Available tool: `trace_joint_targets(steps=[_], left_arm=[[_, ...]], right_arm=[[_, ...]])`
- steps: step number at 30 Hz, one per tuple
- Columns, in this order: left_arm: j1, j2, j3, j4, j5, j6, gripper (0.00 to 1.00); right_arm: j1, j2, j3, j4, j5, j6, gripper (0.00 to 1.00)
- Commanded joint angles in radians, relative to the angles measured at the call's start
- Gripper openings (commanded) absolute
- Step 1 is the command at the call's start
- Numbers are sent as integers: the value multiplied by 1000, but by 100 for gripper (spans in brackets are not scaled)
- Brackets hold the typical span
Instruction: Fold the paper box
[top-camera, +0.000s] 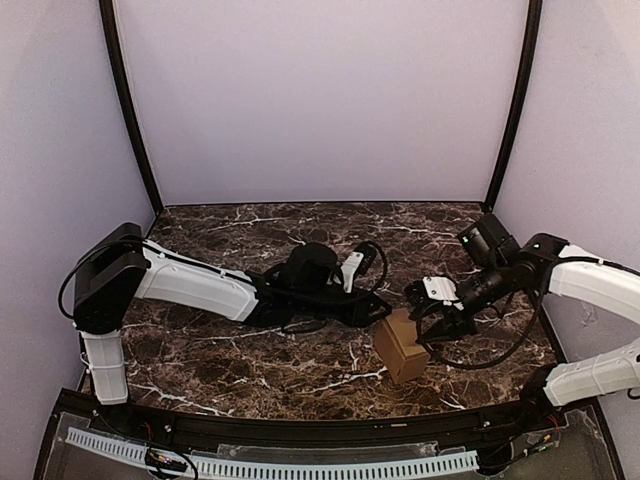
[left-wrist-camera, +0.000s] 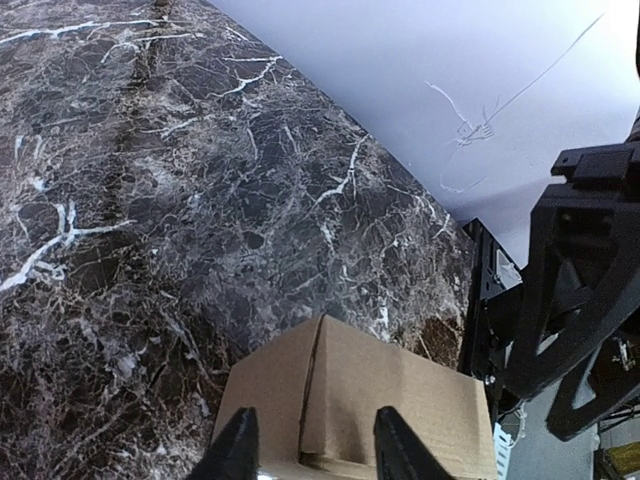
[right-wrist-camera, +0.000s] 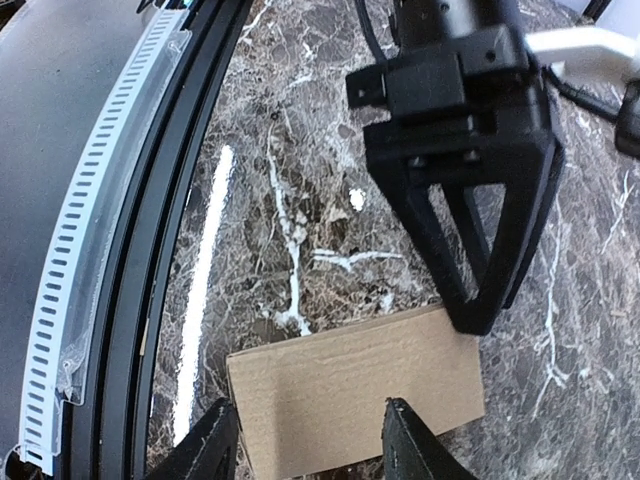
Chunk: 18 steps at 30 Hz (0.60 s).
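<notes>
Here, left gripper (left-wrist-camera: 315, 415) and right gripper (right-wrist-camera: 308, 405) half open, at paper box (top-camera: 400, 346)

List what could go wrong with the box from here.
1. Left end effector and right end effector both crowd the small paper box; they might collide.
2. Neither seems clamped on it, so a push may slide it toward the table's near edge.
3. The seam on its face could spring open.

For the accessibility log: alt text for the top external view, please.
A small brown box stands on a dark marble table, near the front edge and right of centre. The left gripper meets it from the left and the right gripper from the right. Pale walls enclose the table.
</notes>
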Motion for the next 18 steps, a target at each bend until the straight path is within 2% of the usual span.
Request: trace_joint_targets(steps=[1, 3, 5, 18], left_arm=[[1, -11, 12, 0, 49, -8, 34], [1, -11, -1, 16, 48, -25, 23], [6, -11, -11, 29, 42, -41, 19], [11, 9, -1, 43, 69, -60, 9]], right_arm=[[35, -12, -45, -35, 72, -14, 47], [57, -18, -53, -24, 98, -14, 44], [75, -20, -61, -14, 123, -13, 41], [138, -12, -104, 28, 152, 9, 34]])
